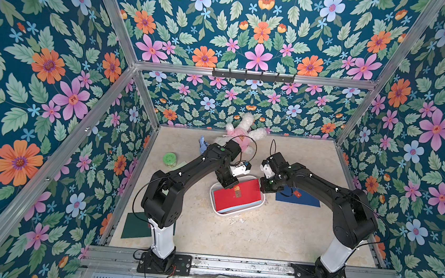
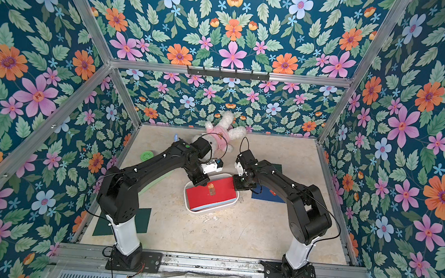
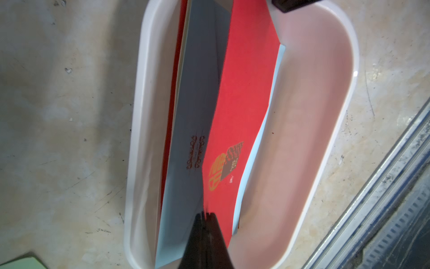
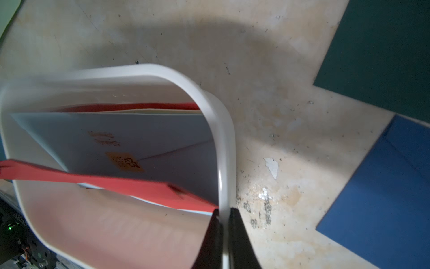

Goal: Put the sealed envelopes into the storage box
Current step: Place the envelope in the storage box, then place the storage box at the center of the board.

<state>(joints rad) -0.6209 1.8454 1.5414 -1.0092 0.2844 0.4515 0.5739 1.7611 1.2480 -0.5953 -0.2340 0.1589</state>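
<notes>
The left gripper [image 3: 204, 215] pinches the red envelope's [image 1: 238, 196] edge; the right gripper [image 4: 224, 215] clamps the box [image 1: 261, 202] rim, steadying it. The box sits mid-table, a light blue envelope [image 4: 116, 130] already inside. The red one lies tilted, one corner raised over the rim, long axis along the box's length. Best lower it flat and release only once the corner clears the wall.

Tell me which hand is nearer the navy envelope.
Right. The right hand, clamped on the storage box rim, sits beside the navy envelope; the left hand is across the box.
</notes>
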